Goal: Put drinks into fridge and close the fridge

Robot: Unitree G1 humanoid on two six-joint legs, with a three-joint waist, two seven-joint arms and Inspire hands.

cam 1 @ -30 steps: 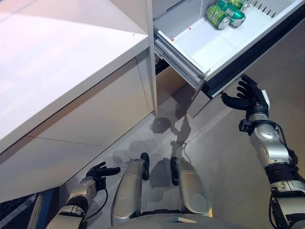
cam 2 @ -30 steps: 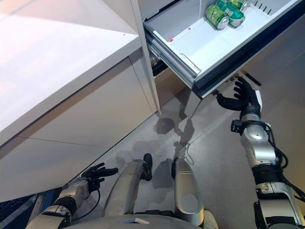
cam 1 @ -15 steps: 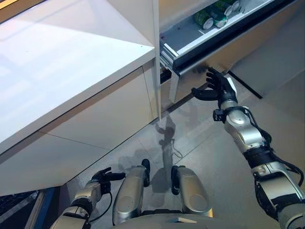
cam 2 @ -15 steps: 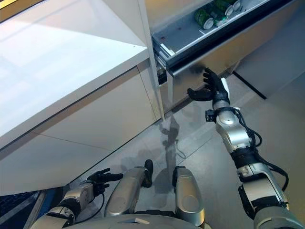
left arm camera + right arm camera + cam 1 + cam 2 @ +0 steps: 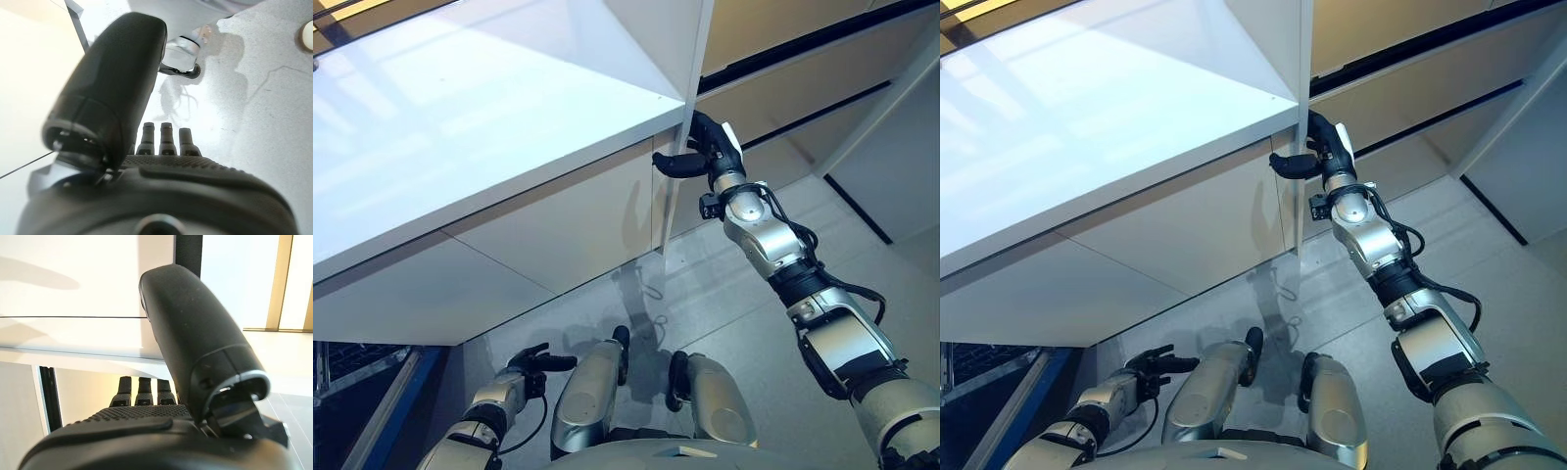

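The fridge drawer stands shut: its beige front point(image 5: 803, 98) lies flush under a dark gap point(image 5: 773, 61), and no drinks can be seen. My right hand point(image 5: 707, 155) is open, its straight fingers at the drawer front's left end, next to the corner of the white counter point(image 5: 509, 108). The right wrist view shows its fingers point(image 5: 140, 390) stretched toward the pale panel, with nothing held. Down by the floor hangs my left hand point(image 5: 525, 362), open and empty; its fingers point(image 5: 166, 138) point at the grey floor.
The white counter point(image 5: 1116, 117) and its cabinet fronts point(image 5: 1185, 235) fill the left side. A second beige panel point(image 5: 764, 24) sits above the dark gap. Grey floor point(image 5: 891, 294) lies to the right, with a dark seam point(image 5: 862, 208) running across it.
The drawer has slid shut under my right hand's push, and the green cans have gone out of sight. The right hand has travelled left and up with it. The camera shifted too.
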